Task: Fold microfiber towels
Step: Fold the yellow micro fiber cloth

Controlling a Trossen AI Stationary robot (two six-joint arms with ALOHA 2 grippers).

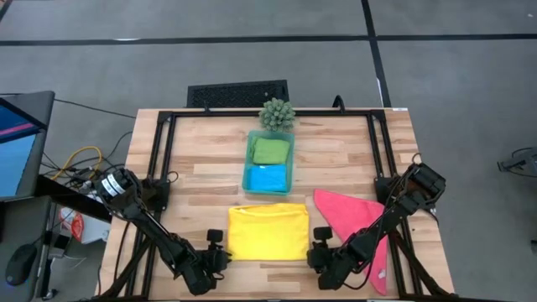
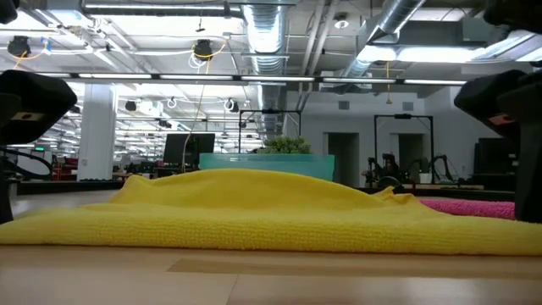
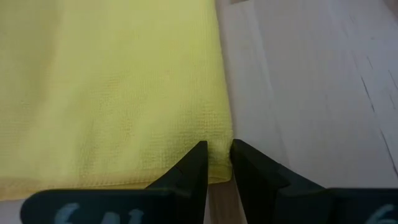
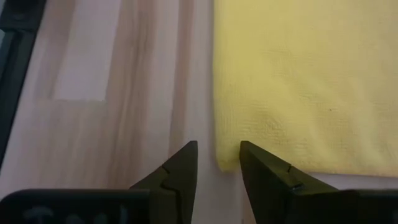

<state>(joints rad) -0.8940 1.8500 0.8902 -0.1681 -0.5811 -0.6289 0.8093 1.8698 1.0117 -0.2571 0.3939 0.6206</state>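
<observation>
Your yellow towel (image 1: 268,232) lies folded into a soft, nubby rectangle at the near middle of the pale wood-plank table (image 1: 201,159), its top gently humped in the low view. Your left gripper (image 3: 217,163) has its dark wedge fingers parted around the towel's near left corner. Your right gripper (image 4: 217,163) sits at the near right corner, fingers apart astride the hem. The pink towel (image 1: 357,218) sprawls rumpled to the right. Green (image 1: 270,150) and blue (image 1: 268,178) towels sit folded in the translucent teal tray (image 1: 248,159).
</observation>
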